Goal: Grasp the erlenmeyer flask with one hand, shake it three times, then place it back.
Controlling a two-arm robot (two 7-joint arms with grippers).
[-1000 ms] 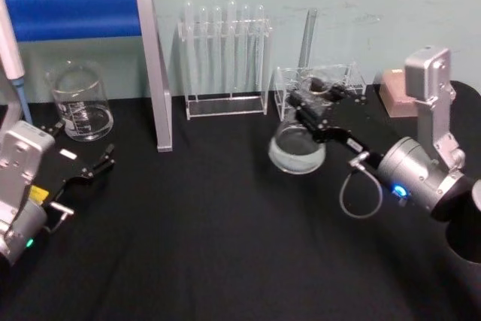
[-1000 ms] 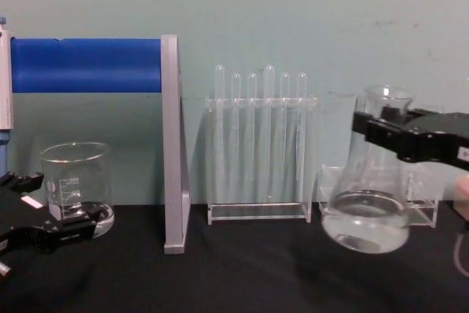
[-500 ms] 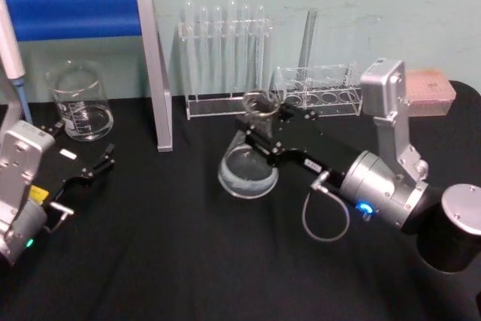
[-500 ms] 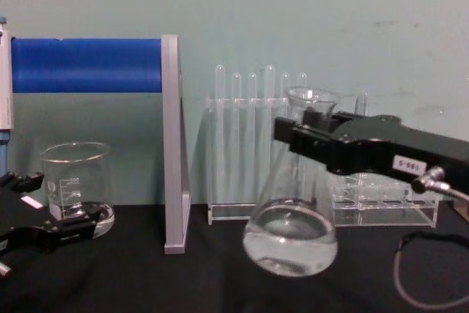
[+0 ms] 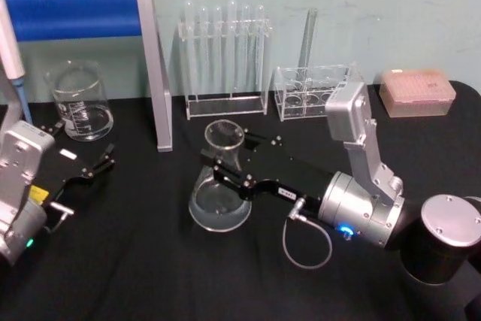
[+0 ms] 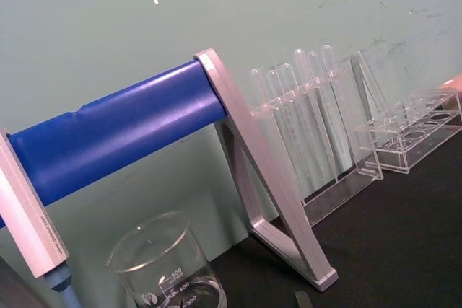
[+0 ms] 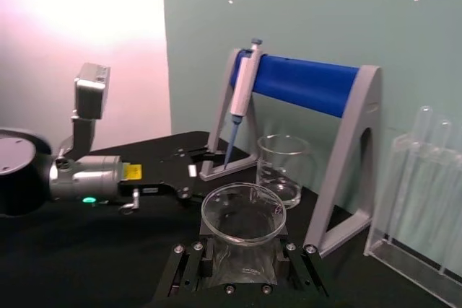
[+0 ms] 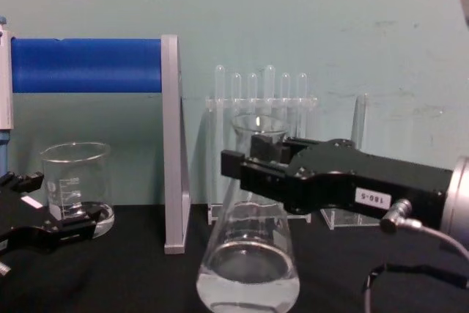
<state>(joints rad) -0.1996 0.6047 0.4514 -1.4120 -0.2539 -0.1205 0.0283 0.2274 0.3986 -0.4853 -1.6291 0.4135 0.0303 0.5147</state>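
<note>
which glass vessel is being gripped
The erlenmeyer flask, conical, its neck clamped by the right gripper; the squat beaker stands free near the parked left gripper.

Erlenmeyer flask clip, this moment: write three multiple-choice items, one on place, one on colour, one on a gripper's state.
1. Where is the erlenmeyer flask? A) in front of the test tube rack; B) behind it; C) on top of it.
2. What colour is the stand's bar? A) red; B) blue; C) yellow.
3. How is the right gripper? A) open, empty; B) open above the flask; C) shut on the flask's neck.
Key: 1 A, the rack stands behind it. 2 B, it shows blue. 3 C, its jaws clamp the neck; the left gripper rests open at the left.
</note>
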